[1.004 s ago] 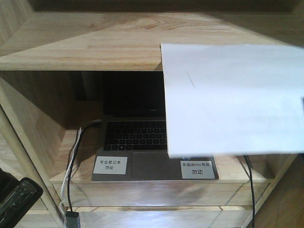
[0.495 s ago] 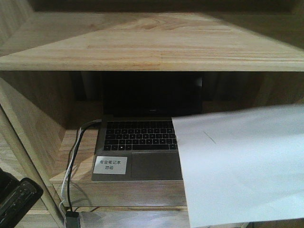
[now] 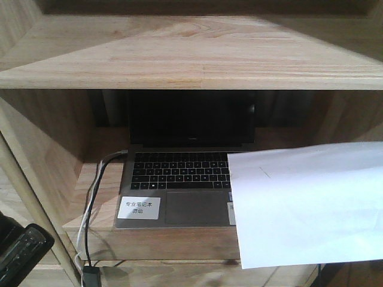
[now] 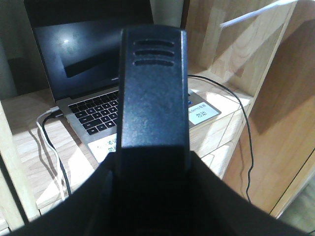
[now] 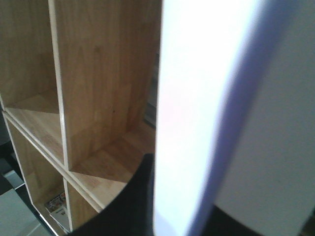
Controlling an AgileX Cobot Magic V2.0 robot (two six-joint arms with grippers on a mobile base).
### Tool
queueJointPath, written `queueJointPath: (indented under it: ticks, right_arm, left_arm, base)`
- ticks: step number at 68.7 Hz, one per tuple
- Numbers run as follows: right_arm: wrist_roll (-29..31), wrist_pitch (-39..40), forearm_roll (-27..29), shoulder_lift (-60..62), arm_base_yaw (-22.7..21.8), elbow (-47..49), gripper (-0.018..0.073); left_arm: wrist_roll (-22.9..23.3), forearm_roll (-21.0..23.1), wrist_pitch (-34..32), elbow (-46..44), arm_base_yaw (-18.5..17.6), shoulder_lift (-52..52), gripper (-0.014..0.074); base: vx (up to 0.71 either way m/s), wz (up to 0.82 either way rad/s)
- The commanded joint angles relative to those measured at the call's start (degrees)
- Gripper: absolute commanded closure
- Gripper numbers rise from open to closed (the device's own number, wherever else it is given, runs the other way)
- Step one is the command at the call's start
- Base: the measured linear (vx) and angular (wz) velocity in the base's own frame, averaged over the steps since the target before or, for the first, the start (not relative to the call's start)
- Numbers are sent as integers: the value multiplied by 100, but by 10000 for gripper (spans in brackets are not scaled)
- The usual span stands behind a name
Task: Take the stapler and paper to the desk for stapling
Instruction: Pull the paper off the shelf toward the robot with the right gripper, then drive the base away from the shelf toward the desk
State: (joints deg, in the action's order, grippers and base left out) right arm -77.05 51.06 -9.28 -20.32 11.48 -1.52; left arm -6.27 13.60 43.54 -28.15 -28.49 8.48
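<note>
Front view: a plain white rectangular paper sheet (image 3: 308, 203) hangs in the air before the light-wood shelving unit (image 3: 179, 54), hiding the right front corner of the open grey laptop (image 3: 176, 179).

Left wrist view: a black slotted stapler (image 4: 153, 88) juts up from the left hand (image 4: 152, 211). Whether that hand is clamped on it cannot be told.

Right wrist view: the right hand (image 5: 153, 201) pinches the sheet.

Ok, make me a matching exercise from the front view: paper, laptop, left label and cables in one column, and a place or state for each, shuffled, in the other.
Things:
1. paper
2. laptop
3. left label
4. cables

Places or states:
A. open, screen dark
B. up at the right, hiding one front corner of the computer
C. trailing down on the left side
D. stuck beside the trackpad

Pairs: 1-B, 2-A, 3-D, 4-C
</note>
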Motion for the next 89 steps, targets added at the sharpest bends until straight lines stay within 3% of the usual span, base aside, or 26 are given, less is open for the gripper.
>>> queueJointPath:
  ticks: [1, 89]
  right_arm:
    - [71, 286, 27, -45, 6, -28, 561]
    - [71, 271, 8, -45, 6, -23, 561]
  left_arm:
    - [6, 127, -672, -168, -11, 69, 603]
    - [6, 126, -668, -168, -11, 69, 603]
  base:
    - [0, 0]
    - [-4, 3]
